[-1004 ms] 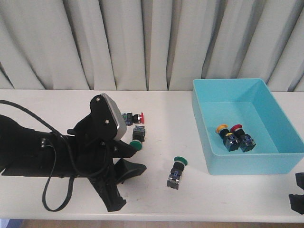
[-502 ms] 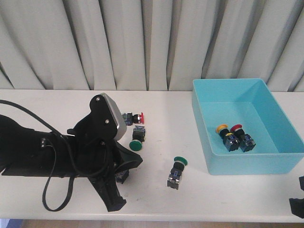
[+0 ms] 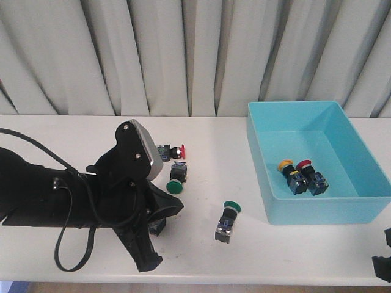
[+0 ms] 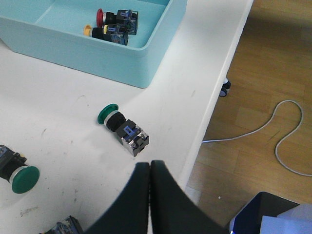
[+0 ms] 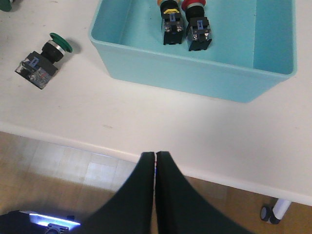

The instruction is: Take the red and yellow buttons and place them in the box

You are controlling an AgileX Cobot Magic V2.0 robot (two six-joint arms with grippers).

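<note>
The turquoise box [image 3: 317,209] stands at the right of the table. A yellow button [image 3: 286,165] and a red button [image 3: 305,163] lie side by side inside it, also seen in the right wrist view [image 5: 171,10] [image 5: 194,5]. Another red button [image 3: 181,150] lies on the table just behind my left arm. My left gripper [image 3: 178,207] is shut and empty, well above the table near its front edge [image 4: 148,164]. My right gripper [image 5: 155,155] is shut and empty, off the table's front edge; only a sliver shows in the front view [image 3: 382,264].
One green button [image 3: 231,208] lies left of the box, also in the left wrist view [image 4: 108,114]. A second green button [image 3: 175,186] and a dark button body [image 3: 157,227] lie beside my left gripper. The table edge and floor [image 4: 253,122] are close by.
My left gripper's jaws have closed, uncovering the dark button body beneath them. My right gripper has sunk slightly lower at the frame corner.
</note>
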